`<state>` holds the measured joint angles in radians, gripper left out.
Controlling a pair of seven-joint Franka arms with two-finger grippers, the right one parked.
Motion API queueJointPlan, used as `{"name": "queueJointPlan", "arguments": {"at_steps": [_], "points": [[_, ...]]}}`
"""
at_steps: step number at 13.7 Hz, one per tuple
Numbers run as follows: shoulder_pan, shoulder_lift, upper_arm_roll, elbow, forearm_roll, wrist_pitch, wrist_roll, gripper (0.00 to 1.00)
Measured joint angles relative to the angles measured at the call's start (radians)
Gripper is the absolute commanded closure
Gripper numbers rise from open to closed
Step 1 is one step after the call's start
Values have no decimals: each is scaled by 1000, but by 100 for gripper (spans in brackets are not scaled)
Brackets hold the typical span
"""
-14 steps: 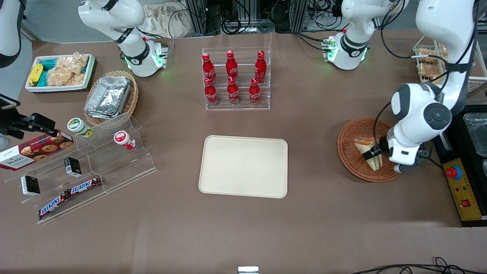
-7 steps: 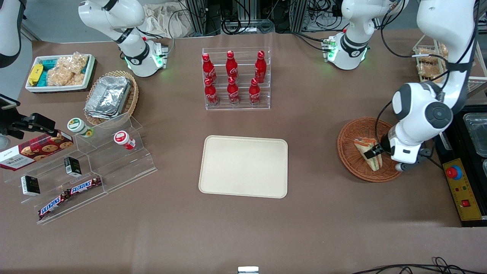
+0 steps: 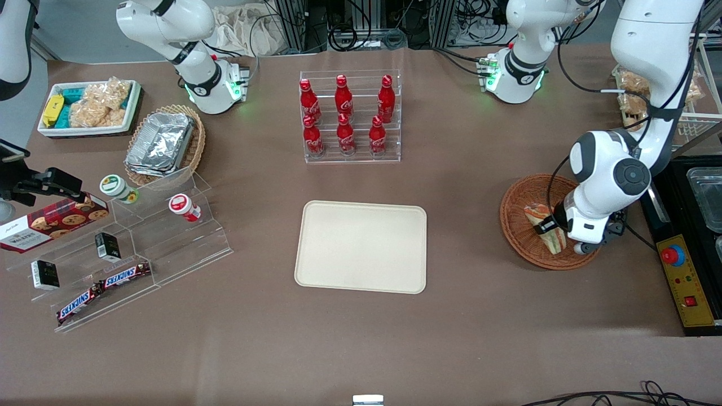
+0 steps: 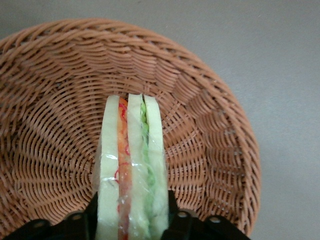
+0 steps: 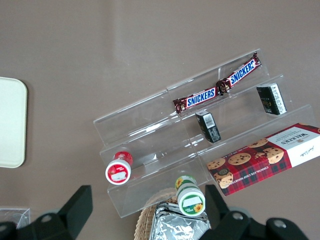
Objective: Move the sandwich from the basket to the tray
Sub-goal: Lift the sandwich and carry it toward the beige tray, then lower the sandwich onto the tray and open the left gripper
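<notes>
From the front camera I see the cream tray (image 3: 361, 247) lying flat mid-table, well apart from the reddish-brown basket (image 3: 516, 223) at the working arm's end. Over that basket my left gripper (image 3: 546, 226) pinches the sandwich (image 3: 550, 237), though here the arm covers part of the wedge. The left wrist camera gives what the front one cannot: the sandwich (image 4: 131, 170) stands on edge above the wicker (image 4: 55, 125), bread slices and red-orange and green layers in line, a dark finger (image 4: 172, 212) pressed to each outer slice.
</notes>
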<state>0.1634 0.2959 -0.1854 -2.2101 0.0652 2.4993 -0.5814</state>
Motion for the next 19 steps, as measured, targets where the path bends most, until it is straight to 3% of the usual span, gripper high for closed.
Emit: {"name": "queueJointPlan", "arguments": {"at_steps": [6,9,11,16,19], "points": [[-4,-50,-17,241,2,-377,224,100],[-16,-53,-89,443,2,-596,331,100],[-80,-38,-134,553,2,-693,337,100],[-315,94,-147,675,3,-704,306,100],[-440,248,-147,746,5,-572,214,100]]}}
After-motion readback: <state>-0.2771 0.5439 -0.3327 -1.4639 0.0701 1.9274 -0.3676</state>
